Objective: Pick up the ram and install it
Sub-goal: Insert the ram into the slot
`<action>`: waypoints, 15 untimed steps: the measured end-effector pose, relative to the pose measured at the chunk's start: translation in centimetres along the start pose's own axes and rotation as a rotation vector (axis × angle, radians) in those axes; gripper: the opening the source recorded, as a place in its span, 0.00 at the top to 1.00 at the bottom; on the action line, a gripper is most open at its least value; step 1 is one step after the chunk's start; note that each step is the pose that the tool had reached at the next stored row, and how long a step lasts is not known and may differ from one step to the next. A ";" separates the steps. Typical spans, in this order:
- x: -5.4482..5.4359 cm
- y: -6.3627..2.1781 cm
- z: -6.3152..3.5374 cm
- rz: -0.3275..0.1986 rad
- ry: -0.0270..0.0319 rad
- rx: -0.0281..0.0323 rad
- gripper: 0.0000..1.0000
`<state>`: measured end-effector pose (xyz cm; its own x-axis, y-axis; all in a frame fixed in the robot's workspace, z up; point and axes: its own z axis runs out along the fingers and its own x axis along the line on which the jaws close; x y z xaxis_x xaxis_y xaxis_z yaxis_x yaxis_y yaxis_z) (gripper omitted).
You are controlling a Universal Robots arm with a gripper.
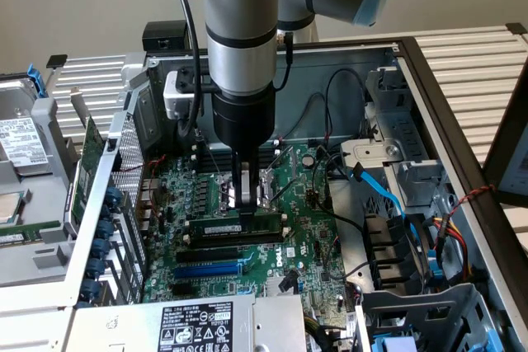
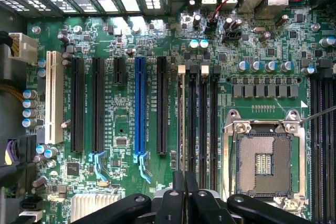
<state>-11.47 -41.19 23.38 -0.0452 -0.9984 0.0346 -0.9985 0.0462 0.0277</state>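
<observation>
One gripper [image 1: 245, 208], in the exterior view, is pinched nearly shut on the top edge of the ram [image 1: 216, 227], which stands upright near the blue slot [image 1: 210, 269] with a black slot [image 1: 235, 249] between them. In the wrist view the ram [image 2: 181, 124] runs edge-on, parallel to the blue slot [image 2: 139, 103]; if it is tilted or off its groove, pressing could leave one end unseated or crack it

I am working in a lab or workshop for computers. I see an open computer case [image 1: 330, 59] with its green board [image 1: 210, 191] bare, on a table [image 1: 470, 59] of metal slats, a robot arm [image 1: 239, 30] over it, and a loose drive [image 1: 21, 142] beside it.
</observation>
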 end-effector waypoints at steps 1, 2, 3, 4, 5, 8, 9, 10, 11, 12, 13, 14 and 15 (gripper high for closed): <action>0.0 0.00 0.01 0.000 -0.0001 0.0001 0.88; 0.0 0.01 0.01 0.000 -0.0001 0.0001 0.88; 0.0 0.01 0.01 0.000 0.0000 0.0000 0.88; 0.0 0.01 0.02 0.000 -0.0001 0.0001 0.88; 0.0 0.01 0.02 0.000 -0.0001 0.0001 0.88; 0.0 0.01 0.03 0.000 0.0002 -0.0001 0.88; 0.0 0.01 0.05 0.000 0.0002 -0.0001 0.88; 0.0 0.01 0.07 0.000 0.0000 0.0000 0.88; 0.0 0.00 0.10 0.000 0.0000 0.0000 0.88; 0.0 0.00 0.12 0.000 0.0000 0.0001 0.88; 0.0 0.00 0.14 0.000 0.0000 0.0000 0.88; 0.0 0.00 0.16 0.000 0.0001 0.0000 0.88; 0.0 0.00 0.16 0.000 0.0001 0.0000 0.88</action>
<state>-11.48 -41.23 23.22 -0.0453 -0.9984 0.0348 -0.9985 0.0463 0.0277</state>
